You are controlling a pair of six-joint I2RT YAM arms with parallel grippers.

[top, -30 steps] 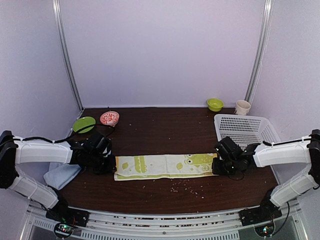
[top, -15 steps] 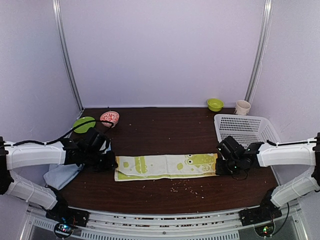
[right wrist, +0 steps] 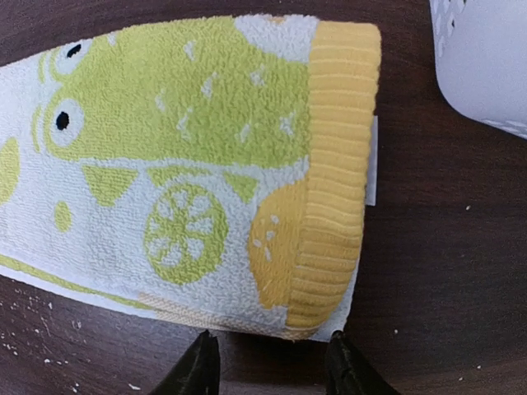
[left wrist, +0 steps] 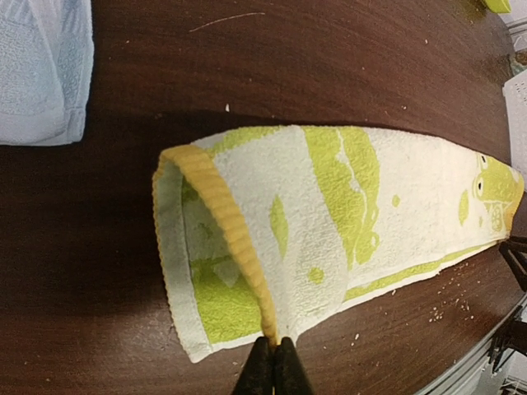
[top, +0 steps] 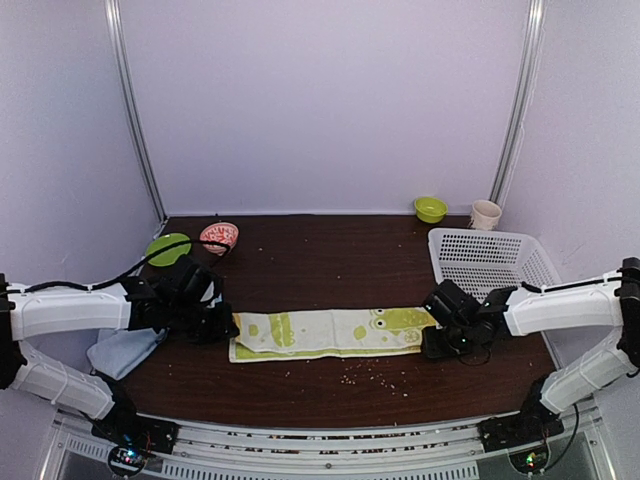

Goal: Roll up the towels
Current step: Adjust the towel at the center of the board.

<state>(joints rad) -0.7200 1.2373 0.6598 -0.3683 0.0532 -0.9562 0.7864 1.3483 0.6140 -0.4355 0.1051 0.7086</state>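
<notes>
The lime-green and cream towel point(top: 330, 332) lies folded into a long strip across the table's middle. My left gripper point(left wrist: 272, 362) is shut on its yellow edge point(left wrist: 226, 222) at the left end and lifts that end so it curls over. My right gripper point(right wrist: 268, 362) is open just in front of the towel's right end, whose yellow band point(right wrist: 333, 173) is folded over; the fingers do not touch it. The pale blue towel point(top: 122, 351) lies bunched at the left table edge, also in the left wrist view point(left wrist: 41, 70).
A white basket point(top: 490, 262) stands at the right. A green plate point(top: 167, 248) and a red patterned bowl point(top: 219, 236) sit at the back left, a green bowl point(top: 430, 208) and a cup point(top: 485, 214) at the back right. Crumbs point(top: 372, 374) lie in front of the towel.
My left gripper has risen with the towel's left end. My right gripper has shifted slightly toward the front at the right end.
</notes>
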